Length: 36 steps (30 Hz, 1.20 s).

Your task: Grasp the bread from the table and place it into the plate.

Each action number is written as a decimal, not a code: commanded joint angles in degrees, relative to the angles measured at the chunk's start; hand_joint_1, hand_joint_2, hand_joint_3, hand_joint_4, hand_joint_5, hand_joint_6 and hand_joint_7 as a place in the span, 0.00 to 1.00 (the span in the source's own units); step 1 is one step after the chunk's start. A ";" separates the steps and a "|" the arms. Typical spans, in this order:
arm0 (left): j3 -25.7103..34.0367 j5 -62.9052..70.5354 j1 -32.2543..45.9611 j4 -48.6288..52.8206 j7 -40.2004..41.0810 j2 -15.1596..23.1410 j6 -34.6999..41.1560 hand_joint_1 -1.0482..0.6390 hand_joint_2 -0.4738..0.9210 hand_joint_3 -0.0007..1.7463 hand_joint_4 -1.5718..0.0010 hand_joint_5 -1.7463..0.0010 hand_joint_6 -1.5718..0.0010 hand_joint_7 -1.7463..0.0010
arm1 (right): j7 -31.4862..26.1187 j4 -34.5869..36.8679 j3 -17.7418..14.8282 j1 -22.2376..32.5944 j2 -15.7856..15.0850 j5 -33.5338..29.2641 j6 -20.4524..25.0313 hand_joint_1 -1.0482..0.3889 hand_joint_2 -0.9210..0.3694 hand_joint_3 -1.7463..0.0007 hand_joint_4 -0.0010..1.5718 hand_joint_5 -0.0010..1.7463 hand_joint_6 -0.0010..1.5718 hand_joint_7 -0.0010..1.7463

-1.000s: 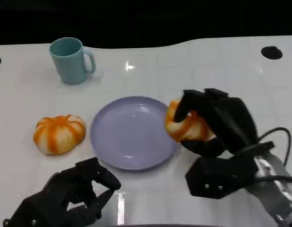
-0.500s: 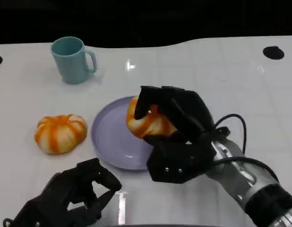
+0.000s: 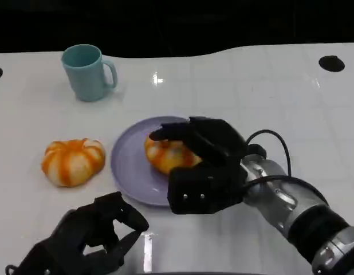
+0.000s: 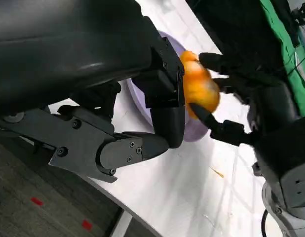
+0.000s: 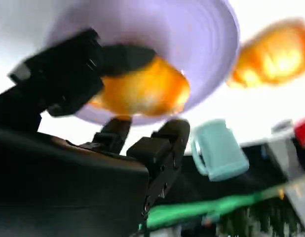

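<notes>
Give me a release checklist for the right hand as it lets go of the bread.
1. Right hand is letting go of the bread: ok.
2. Bread is over the plate, inside its rim: ok.
3. Bread resting on the plate surface: cannot tell; contact is hidden by the fingers.
4. Second bread lies on the table left of the plate, apart from it: ok.
5. Mug stands well behind the plate, out of the way: ok.
6. Left hand holds nothing, near the table's front edge, off the plate: ok.
</notes>
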 commanded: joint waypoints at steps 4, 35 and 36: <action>0.08 0.76 -0.12 0.15 0.73 0.10 -0.59 0.43 0.95 0.34 0.53 0.00 0.60 0.26 | 5.10 -6.30 -0.63 1.88 -3.66 2.08 -0.75 0.32 0.00 0.87 0.00 0.26 0.21 0.00; 0.02 1.54 -0.51 0.24 0.54 -0.23 -0.56 0.43 0.95 0.35 0.52 0.00 0.61 0.24 | 11.47 -46.94 -14.54 32.91 -19.57 16.71 -9.43 0.60 0.03 0.98 0.54 0.54 0.60 0.17; 0.09 1.31 -0.40 0.12 0.46 -0.29 -0.46 0.43 0.95 0.35 0.52 0.00 0.61 0.24 | 11.33 -47.48 -15.10 33.70 -19.92 16.90 -10.26 0.61 0.04 0.98 0.55 0.56 0.62 0.18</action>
